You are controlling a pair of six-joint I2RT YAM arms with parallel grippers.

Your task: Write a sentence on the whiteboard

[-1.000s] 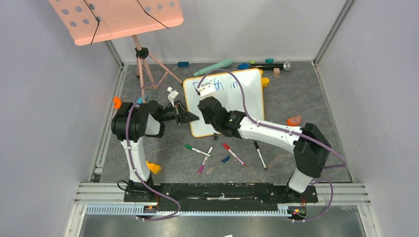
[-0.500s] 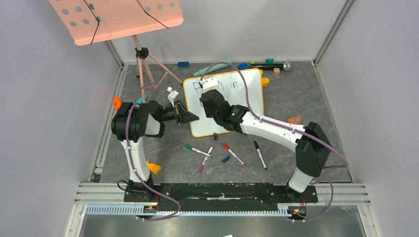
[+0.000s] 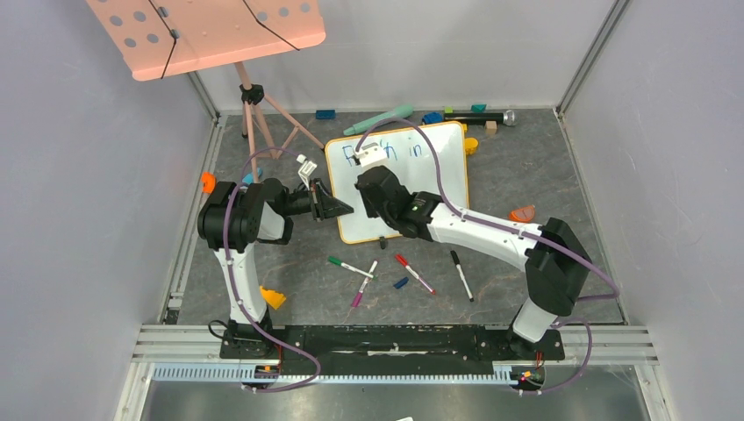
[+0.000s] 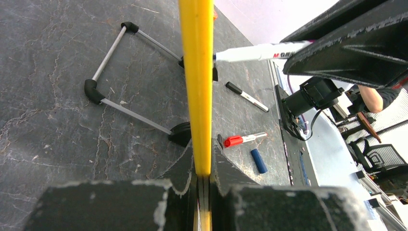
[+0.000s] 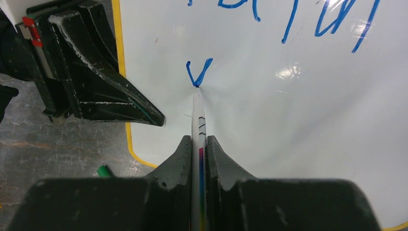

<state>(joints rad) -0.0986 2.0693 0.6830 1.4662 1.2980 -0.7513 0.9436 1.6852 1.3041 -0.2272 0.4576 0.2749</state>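
Note:
The whiteboard, white with an orange-yellow frame, stands tilted on the grey table. My left gripper is shut on the left edge of the frame. My right gripper is shut on a white marker. The marker's tip touches the board at the bottom of a small blue "v" stroke. The sentence shows as blue words along the board's top, partly hidden by my right wrist. The left gripper's fingers appear beside the stroke.
Loose markers lie in front of the board: green, pink, red, black, plus a blue cap. A pink music stand rises at the back left. Toys and a microphone line the back wall.
My right wrist moved a little up the board and then came partway back down with the marker. The left gripper and the board have not moved.

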